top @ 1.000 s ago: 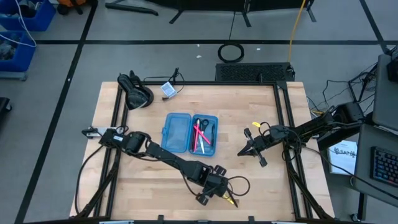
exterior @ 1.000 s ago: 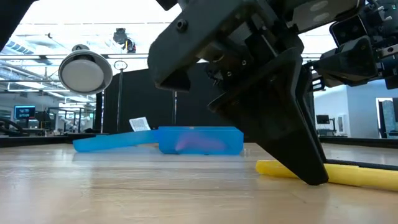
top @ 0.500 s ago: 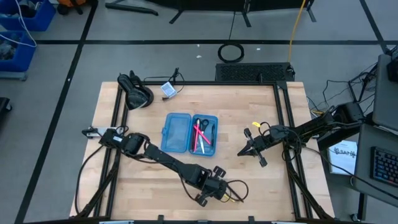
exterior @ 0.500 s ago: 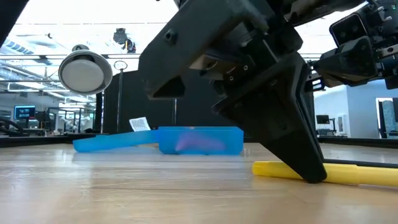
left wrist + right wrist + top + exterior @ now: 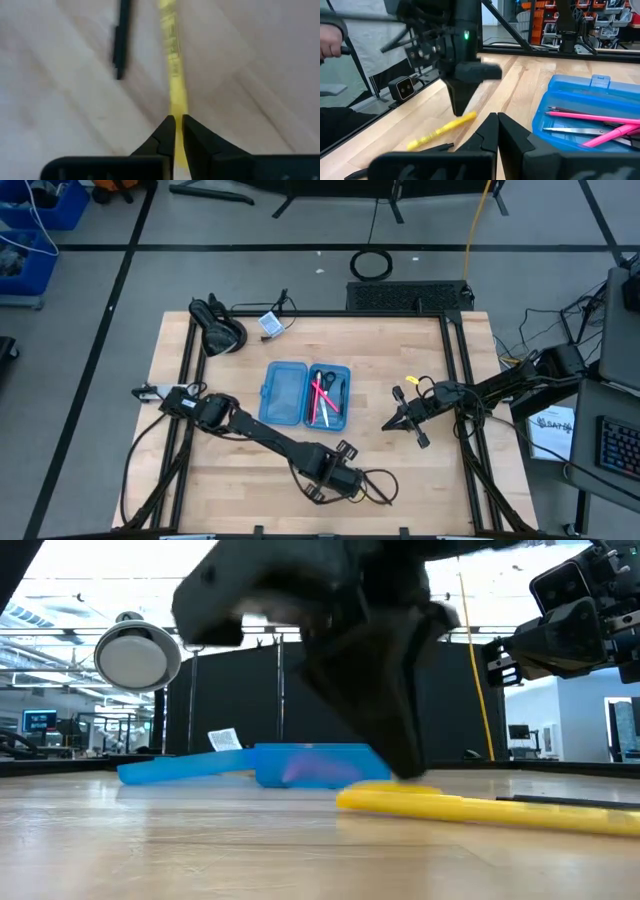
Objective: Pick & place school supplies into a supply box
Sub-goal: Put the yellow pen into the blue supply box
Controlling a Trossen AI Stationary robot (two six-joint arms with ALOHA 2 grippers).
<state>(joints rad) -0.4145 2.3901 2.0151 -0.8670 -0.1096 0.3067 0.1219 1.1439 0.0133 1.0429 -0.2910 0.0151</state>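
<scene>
A dark gripper (image 5: 400,765) presses on a yellow pen (image 5: 470,810) at lower right, the blue supply box (image 5: 300,764) behind at centre.

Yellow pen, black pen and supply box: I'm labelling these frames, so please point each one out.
yellow pen (image 5: 470,810): low view, middle of its barrel.
black pen (image 5: 120,40): left wrist view, mid-barrel.
supply box (image 5: 284,392): high view, floor of its empty half.

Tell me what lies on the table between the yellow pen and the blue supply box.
Nothing: the low view shows bare wood between the yellow pen and the translucent blue plastic supply box.
</scene>
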